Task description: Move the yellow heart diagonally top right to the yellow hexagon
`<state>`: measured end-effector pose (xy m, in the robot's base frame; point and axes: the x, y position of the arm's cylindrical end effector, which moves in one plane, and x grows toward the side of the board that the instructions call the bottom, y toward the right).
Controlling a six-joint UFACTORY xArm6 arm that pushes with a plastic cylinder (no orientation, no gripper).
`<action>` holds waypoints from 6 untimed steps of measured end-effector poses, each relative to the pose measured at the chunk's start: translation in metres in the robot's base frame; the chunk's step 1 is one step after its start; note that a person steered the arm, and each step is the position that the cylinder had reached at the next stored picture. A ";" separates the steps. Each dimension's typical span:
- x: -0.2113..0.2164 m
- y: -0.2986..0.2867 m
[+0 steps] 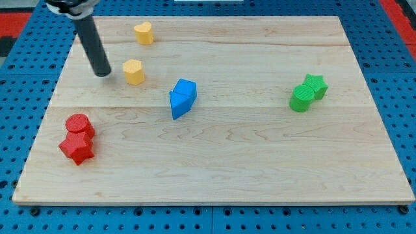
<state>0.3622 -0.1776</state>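
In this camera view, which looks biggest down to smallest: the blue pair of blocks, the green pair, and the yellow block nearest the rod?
1. Blue pair, largest.
2. Green pair, slightly smaller; close enough to be unsure.
3. Yellow hexagon, clearly smallest, just right of my tip.

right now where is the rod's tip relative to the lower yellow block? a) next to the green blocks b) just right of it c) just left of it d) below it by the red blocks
c: my tip stands just left of the lower yellow block, a small gap between them.

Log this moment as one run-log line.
my tip: left of yellow hexagon, small gap | yellow heart: above hexagon, slightly right | contact: none | blue, red, green blocks: away from the tip
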 end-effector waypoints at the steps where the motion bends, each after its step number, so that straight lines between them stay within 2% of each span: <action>1: -0.007 0.078; 2: -0.012 0.037; 3: -0.053 -0.004; 4: -0.106 0.000; 5: -0.116 -0.033; 6: -0.118 0.060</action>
